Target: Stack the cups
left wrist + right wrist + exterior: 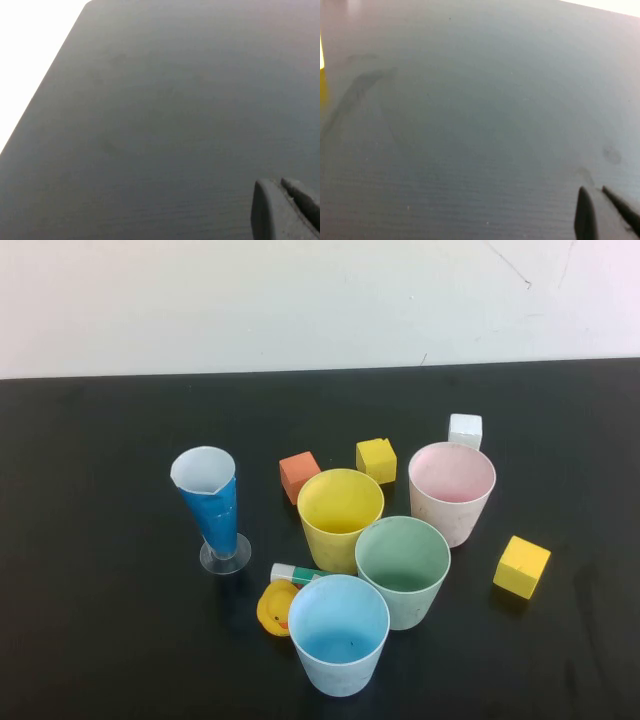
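Four wide cups stand upright and unstacked in a tight cluster on the black table: yellow [340, 518], pink [452, 490], green [402, 570] and light blue [338, 635], the blue one nearest me. Neither arm shows in the high view. My left gripper [280, 185] shows only in the left wrist view, fingers together, over bare black table with no cup in sight. My right gripper [594, 191] shows only in the right wrist view, fingers together and empty, over bare table.
A tall blue cone glass [212, 508] stands left of the cups. An orange cube [299, 476], yellow cube [376, 460] and white cube [465, 430] lie behind them, another yellow cube [521, 566] to the right. A yellow toy [275, 608] and green-white tube [296, 574] lie by the blue cup.
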Controlling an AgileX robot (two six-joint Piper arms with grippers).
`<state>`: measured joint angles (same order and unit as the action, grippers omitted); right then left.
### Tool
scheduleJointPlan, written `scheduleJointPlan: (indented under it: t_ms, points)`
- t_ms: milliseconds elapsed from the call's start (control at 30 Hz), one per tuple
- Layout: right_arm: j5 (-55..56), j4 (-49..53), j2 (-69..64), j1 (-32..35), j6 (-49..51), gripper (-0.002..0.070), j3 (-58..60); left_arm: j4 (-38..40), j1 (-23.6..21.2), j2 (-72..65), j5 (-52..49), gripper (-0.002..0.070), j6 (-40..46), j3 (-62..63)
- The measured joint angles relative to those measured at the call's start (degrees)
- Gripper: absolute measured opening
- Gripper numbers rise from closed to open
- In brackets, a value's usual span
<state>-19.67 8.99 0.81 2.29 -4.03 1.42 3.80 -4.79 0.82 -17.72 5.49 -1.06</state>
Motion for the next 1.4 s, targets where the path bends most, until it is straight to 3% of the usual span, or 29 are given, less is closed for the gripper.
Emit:
scheduleJointPlan:
  t_ms: [800, 1200, 1400]
  points:
    - [1.97, -1.14, 0.00, 0.00, 0.43, -0.0001, 0.11, 0.00, 0.00, 0.00, 0.00, -0.0002, 0.00, 0.00]
    - [3.17, -9.78, 0.00, 0.00, 2.04, -0.0001, 0.21, 0.00, 0.00, 0.00, 0.00, -0.0002, 0.00, 0.00]
    - [3.39, -20.64, 0.00, 0.00, 5.82, -0.0002, 0.21, 0.00, 0.00, 0.00, 0.00, -0.0002, 0.00, 0.00]
